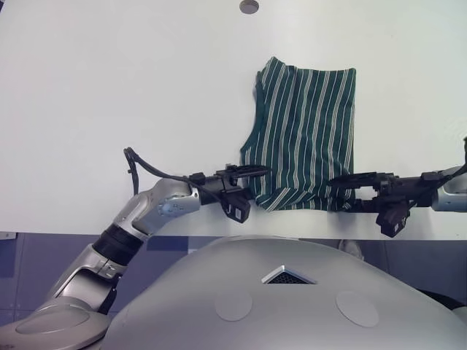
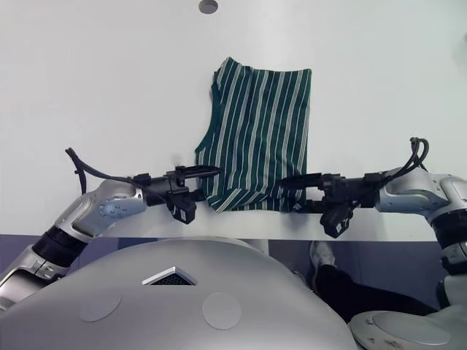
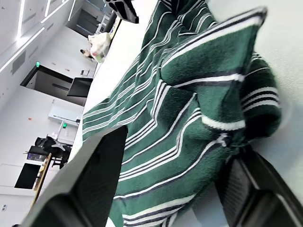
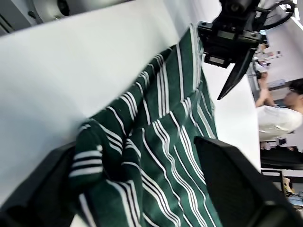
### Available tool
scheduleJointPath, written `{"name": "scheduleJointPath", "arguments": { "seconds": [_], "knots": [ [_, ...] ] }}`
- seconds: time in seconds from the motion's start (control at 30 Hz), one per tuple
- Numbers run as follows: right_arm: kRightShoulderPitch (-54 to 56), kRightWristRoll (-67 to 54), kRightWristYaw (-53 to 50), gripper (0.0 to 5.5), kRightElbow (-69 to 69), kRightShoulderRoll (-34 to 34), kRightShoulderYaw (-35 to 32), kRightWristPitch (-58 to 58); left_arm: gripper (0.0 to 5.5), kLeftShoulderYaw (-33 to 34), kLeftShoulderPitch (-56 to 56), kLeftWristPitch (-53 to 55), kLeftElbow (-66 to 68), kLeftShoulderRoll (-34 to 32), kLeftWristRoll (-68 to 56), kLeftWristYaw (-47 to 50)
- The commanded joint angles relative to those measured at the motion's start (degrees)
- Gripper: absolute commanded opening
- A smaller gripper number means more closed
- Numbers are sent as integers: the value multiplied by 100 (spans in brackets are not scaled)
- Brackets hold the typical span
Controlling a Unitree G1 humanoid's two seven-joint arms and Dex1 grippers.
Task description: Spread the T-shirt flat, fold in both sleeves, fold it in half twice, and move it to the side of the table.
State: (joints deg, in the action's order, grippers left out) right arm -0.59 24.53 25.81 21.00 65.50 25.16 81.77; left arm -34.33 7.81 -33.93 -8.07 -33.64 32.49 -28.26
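Starting at the near edge of the table (image 1: 87, 109), we find both arms low and level with the tabletop, one at each near corner of the T-shirt (image 1: 306, 131). The left gripper (image 1: 246, 191) sits at the near left corner. In its wrist view, its fingers (image 3: 90, 189) stand wide apart with a bunched wad of striped cloth between them; we see no pinch on it. The right gripper (image 1: 338, 193) sits at the near right corner. Its fingers (image 4: 236, 184) are also spread, straddling the rumpled corner without clamping it.

Between the two grippers, the near hem (image 1: 299, 200) lies just at the table's edge, slightly wrinkled. Beyond it the shirt lies as a narrow upright rectangle, right of centre on the table, with its stripes running away from us. No sleeve sticks out on either side, so we judge the spreading and both sleeve folds done. A curved edge shows at the far left corner, and we cannot tell whether one halving is already in.

We judge at least one halving fold and the move to the side are still to do. Farther off, a small grey disc (image 1: 249, 6) is set in the table.
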Motion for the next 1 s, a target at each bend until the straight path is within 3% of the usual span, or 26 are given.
{"name": "scheduleJointPath", "arguments": {
  "seconds": [0.03,0.37,0.53,0.67,0.77,1.0],
  "knots": [
    [-176,-200,504,313,-277,272,276,-606,219,-199,167,474,412,-214,483,-403],
    [-561,-845,950,106,-158,245,336,-1562,90,-292,-36,722,417,0,480,-381],
    [-1022,-1801,1641,14,-1594,707,332,-2813,39,-523,-30,681,537,73,235,-591],
    [-788,-2999,2674,10,-3142,1013,196,-4625,2,-747,-17,672,590,14,-90,-927],
    [-23,-4112,3760,10,-3735,992,-15,-6227,0,-693,-145,710,629,-301,-375,-1281],
    [-171,-4473,5975,10,-3567,1577,-200,-6852,0,-393,-305,1061,-334,-2023,-2020,-3408]
  ]
}}
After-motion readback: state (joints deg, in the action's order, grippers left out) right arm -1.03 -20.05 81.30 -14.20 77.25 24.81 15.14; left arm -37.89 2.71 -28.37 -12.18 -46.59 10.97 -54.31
